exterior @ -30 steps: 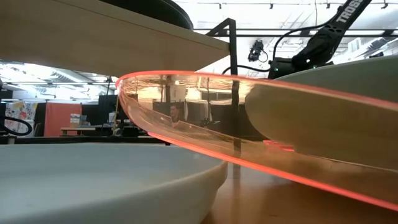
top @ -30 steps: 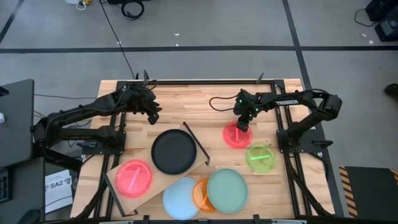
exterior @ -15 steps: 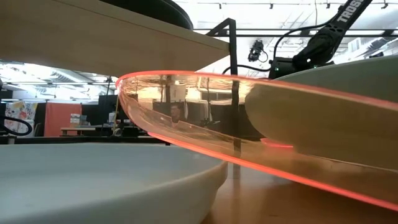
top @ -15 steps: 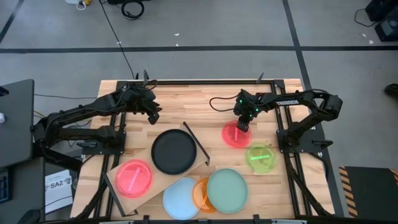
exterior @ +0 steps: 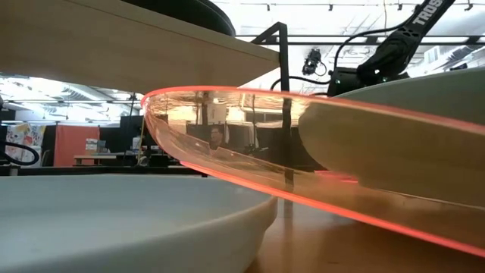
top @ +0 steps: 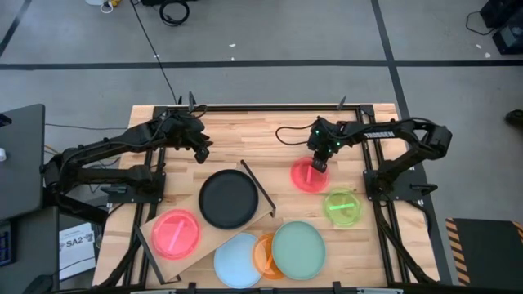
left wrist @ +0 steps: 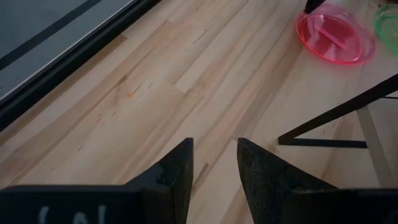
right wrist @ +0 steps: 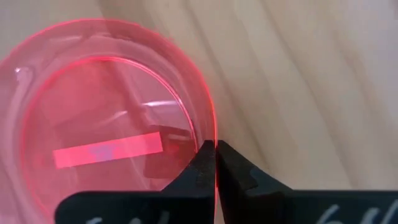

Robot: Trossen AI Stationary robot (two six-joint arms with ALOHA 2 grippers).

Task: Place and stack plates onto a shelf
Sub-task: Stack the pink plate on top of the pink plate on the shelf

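Note:
A translucent pink plate (top: 310, 176) lies on the slatted tabletop right of centre, and my right gripper (top: 317, 166) is shut on its far rim. My left gripper (top: 200, 147) hangs open over bare wood at the far left, touching nothing. The shelf (top: 152, 231), a pale board with a black bar frame (top: 260, 189), lies slanted at the near left. It carries a black plate (top: 229, 198) and a second pink plate (top: 175, 233). My right gripper pinches the pink plate's rim (right wrist: 213, 127) between its two fingers, one finger inside the plate and one outside. The fingers come from above, pointing down, at the plate's far side. The plate looks flat on the tabletop.
A neon-green plate (top: 341, 207) lies just near-right of the held plate. Light-blue (top: 236, 260), orange (top: 265, 255) and mint-green (top: 299, 250) plates overlap at the near edge. Bare wood lies between the two arms at the far side.
My right arm has shifted a little over the pink plate, its forearm rising slightly in the low view. The plate stays about where it was.

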